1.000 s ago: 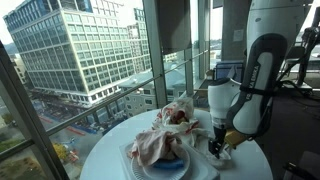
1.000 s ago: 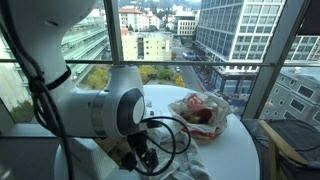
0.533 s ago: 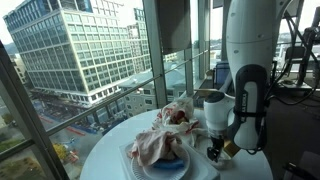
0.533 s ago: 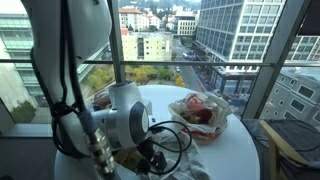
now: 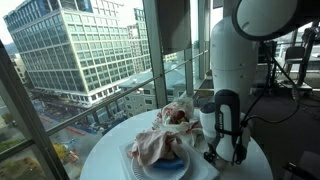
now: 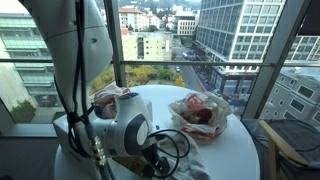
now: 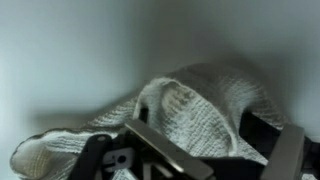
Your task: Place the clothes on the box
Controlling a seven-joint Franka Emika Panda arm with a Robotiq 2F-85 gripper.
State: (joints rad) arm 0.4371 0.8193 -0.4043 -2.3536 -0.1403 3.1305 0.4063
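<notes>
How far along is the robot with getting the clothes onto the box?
Done: a heap of clothes already lies on the white box. In hand: the gripper is low over the table beside the box, and the wrist view shows a white knitted cloth right at it; grip unclear. Left: lifting that cloth onto the box.

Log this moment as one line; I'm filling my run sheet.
gripper: low at white cloth, grip unclear | clothes pile: on box

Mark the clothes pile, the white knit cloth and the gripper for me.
clothes pile (image 6: pixel 200 112), exterior view, top of the heap.
white knit cloth (image 7: pixel 190 105), wrist view, its raised fold.
gripper (image 5: pixel 212 150), exterior view, low end near the tabletop.
</notes>
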